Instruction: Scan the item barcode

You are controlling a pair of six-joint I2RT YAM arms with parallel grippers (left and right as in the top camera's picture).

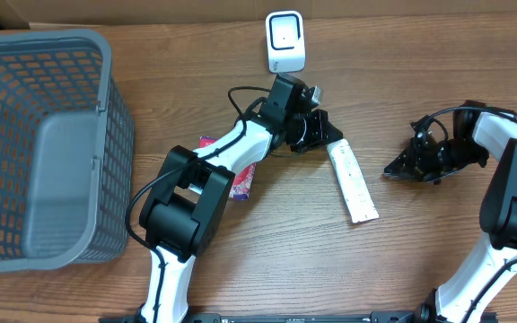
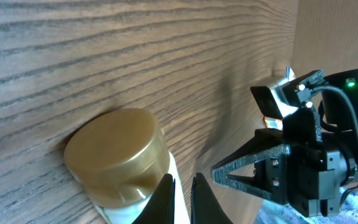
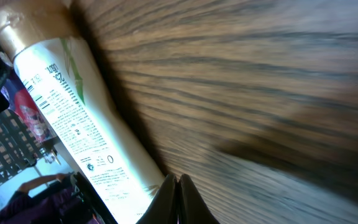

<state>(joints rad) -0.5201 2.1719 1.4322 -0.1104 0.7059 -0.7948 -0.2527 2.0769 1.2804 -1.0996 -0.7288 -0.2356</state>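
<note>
Brown wood-grain tabletop [image 1: 240, 260] runs under everything. My left claw [image 1: 323, 135] has its fingers pressed together with nothing between them. It sits low at the capped end of the white plastic tube with a round gold cap [image 1: 353, 184]. From the left wrist the closed tips [image 2: 183, 194] line up with the tube's neck just under the cap. I cannot tell whether they touch it.

My right claw [image 1: 395, 167] is also squeezed closed and holds nothing. It points towards the tube from the other side, apart from it. In the right wrist view its tips [image 3: 179, 190] hang just beside the tube's lower end, and the tube's side with small dark print faces up.

The tube lies flat on the wood, slanting between my two claws, cap end towards the far side of the table. Past the left claw, at the far edge, the small white box-shaped scanner [image 1: 285, 40] stands upright, well apart from the tube. A pink and red flat packet [image 1: 243, 182] lies partly under my left arm. The grey plastic mesh basket [image 1: 106, 117] fills the left end of the table.
</note>
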